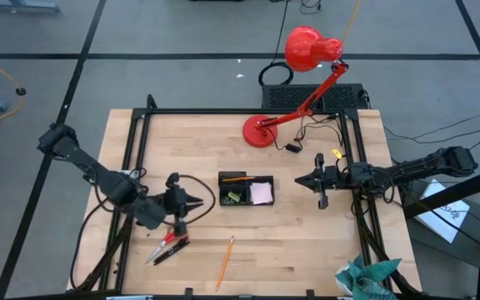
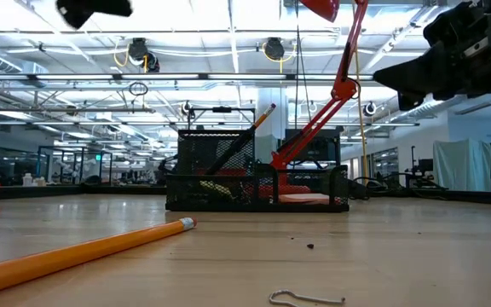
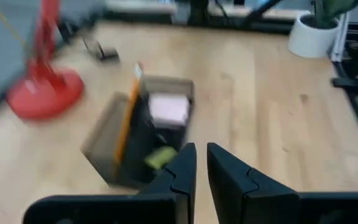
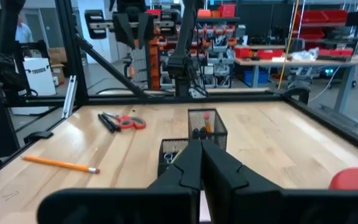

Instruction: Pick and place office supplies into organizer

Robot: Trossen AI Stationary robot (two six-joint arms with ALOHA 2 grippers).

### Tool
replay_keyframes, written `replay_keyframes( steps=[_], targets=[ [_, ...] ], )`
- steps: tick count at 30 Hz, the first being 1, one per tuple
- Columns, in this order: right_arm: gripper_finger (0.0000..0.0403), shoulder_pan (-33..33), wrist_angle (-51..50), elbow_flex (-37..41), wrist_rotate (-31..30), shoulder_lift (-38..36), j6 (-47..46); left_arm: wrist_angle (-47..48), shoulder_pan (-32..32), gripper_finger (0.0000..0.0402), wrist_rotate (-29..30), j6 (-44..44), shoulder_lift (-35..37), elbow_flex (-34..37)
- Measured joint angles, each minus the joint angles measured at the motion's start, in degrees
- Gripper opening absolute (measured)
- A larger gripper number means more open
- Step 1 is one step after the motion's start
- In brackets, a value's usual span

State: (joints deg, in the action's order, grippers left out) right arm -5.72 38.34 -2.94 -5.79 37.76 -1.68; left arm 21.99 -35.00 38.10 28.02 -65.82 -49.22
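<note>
The black organizer [image 1: 247,190] stands mid-table and holds an orange pencil [image 1: 238,178] leaning up out of it, a pink sticky-note pad [image 1: 262,193] and a yellow-green bit [image 1: 234,197]. My left gripper [image 1: 198,202] hovers just left of it, slightly open and pointing at it; the left wrist view shows the organizer [image 3: 138,140] ahead of the fingers. My right gripper [image 1: 302,179] hovers to its right, shut and facing it. Red-handled scissors [image 1: 169,244] with dark pens lie flat near the left arm. A second orange pencil [image 1: 225,261] lies near the near edge.
The red desk lamp's base [image 1: 257,132] stands behind the organizer, its head [image 1: 307,48] beyond the far edge by a black box [image 1: 311,96]. A potted green plant sits at the near right corner. A paper clip [image 2: 307,298] lies on the near table.
</note>
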Motion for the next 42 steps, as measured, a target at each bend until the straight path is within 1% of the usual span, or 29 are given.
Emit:
replay_keyframes(
  steps=[3, 9, 13, 21, 25, 31, 32, 34, 37, 42],
  targets=[
    [0.0002, 0.0, -1.2, 0.0, 0.0, 0.0, -0.6, 4.3, -0.9, 0.0047, -3.2, 7.5, -2.2, -0.2],
    [0.0002, 0.0, -2.4, 0.0, 0.1, 0.0, -2.5, 8.3, -3.5, 0.0047, -9.6, 15.9, -8.5, -0.1],
    [0.0002, 0.0, -3.9, 0.0, 0.0, 0.0, -2.6, 8.1, -5.5, 0.0047, -10.6, 20.3, -11.2, -0.1],
    [0.0002, 0.0, -4.1, 0.0, 0.0, 0.0, -2.4, 8.0, -9.4, 0.0047, -19.1, 32.1, -14.1, -0.1],
    [0.0002, 0.0, -4.4, 0.0, 0.0, 0.0, -2.7, 7.7, -11.2, 0.0047, -22.4, 39.8, -16.6, -0.1],
    [0.0002, 0.0, -5.1, 0.1, -0.1, 0.0, -3.7, 5.9, -13.4, 0.0047, -34.7, 47.7, -20.5, -0.1],
    [0.0002, 0.0, -5.3, 0.0, -0.1, 0.0, -3.7, 5.3, -13.9, 0.0047, -36.1, 48.3, -20.8, -0.1],
    [0.0002, 0.0, -5.8, 0.0, -0.1, 0.0, -3.7, 4.7, -14.5, 0.0047, -36.5, 48.6, -21.2, -0.1],
    [0.0002, 0.0, -6.4, 0.0, -0.1, 0.1, -4.7, 4.7, -14.6, 0.0063, -35.2, 47.5, -21.2, -0.1],
    [0.0002, 0.0, -6.9, 0.0, -0.1, 0.1, -5.2, 4.7, -14.4, 0.0131, -35.1, 47.6, -21.2, -0.1]
  ],
)
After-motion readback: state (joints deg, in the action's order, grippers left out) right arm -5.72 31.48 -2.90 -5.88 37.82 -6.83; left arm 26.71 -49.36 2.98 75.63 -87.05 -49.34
